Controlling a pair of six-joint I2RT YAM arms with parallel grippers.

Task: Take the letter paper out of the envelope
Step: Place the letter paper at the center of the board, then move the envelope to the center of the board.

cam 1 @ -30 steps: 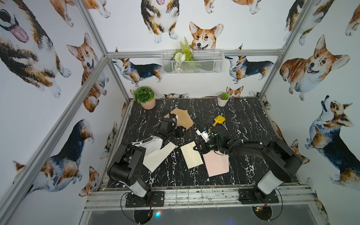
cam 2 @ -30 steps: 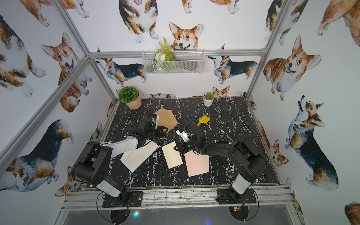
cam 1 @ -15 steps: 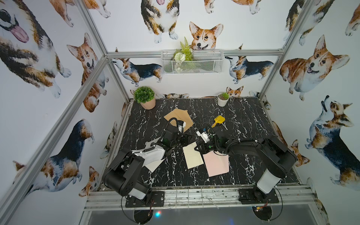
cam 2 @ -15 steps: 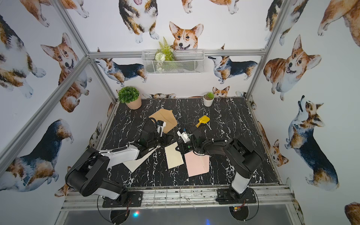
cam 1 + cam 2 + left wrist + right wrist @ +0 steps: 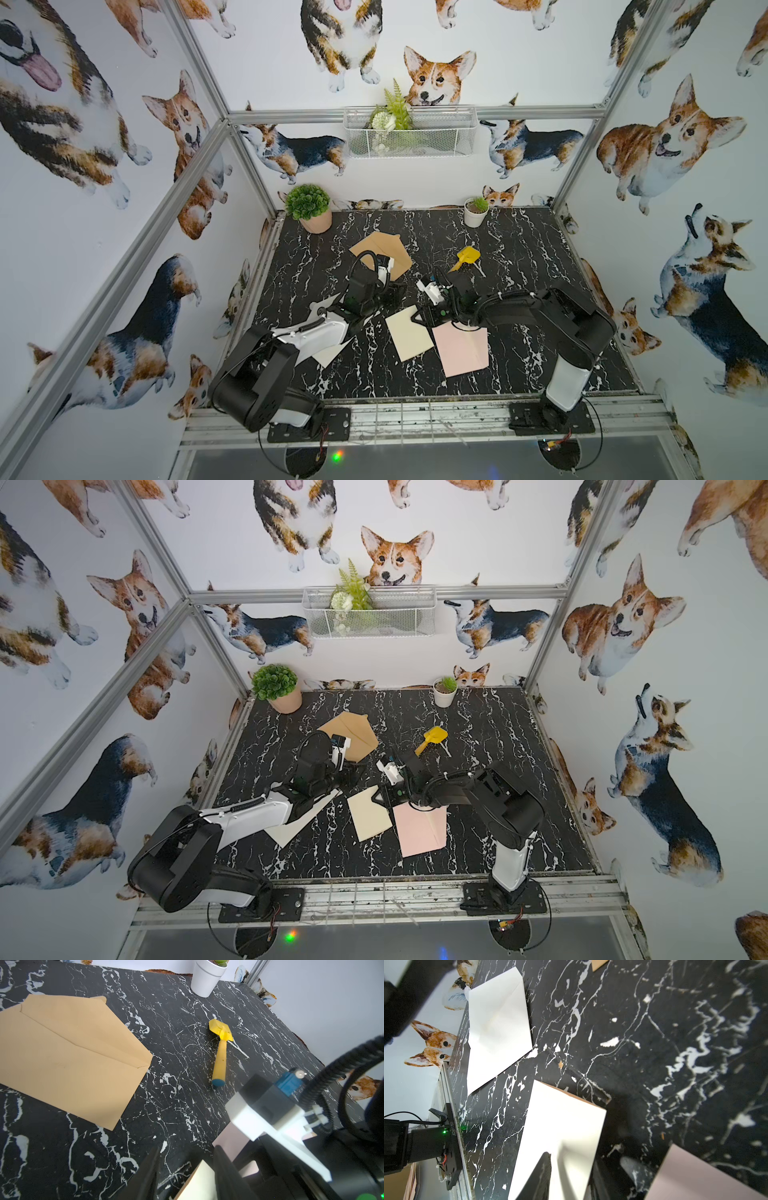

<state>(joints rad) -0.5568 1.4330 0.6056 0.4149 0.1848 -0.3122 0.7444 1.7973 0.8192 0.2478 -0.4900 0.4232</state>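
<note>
The letter paper (image 5: 409, 336) lies on the table (image 5: 519, 257), one edge between the parted jaws of my right pincer (image 5: 570, 1159); my left pincer (image 5: 187, 1148) is open too. Around it are three envelopes: brown envelope (image 5: 384, 253) at 12 o'clock, white envelope (image 5: 496, 1022) at 9, pink envelope (image 5: 463, 351) at 3. Two pots (image 5: 316, 220) (image 5: 475, 216) hold one plant each.
</note>
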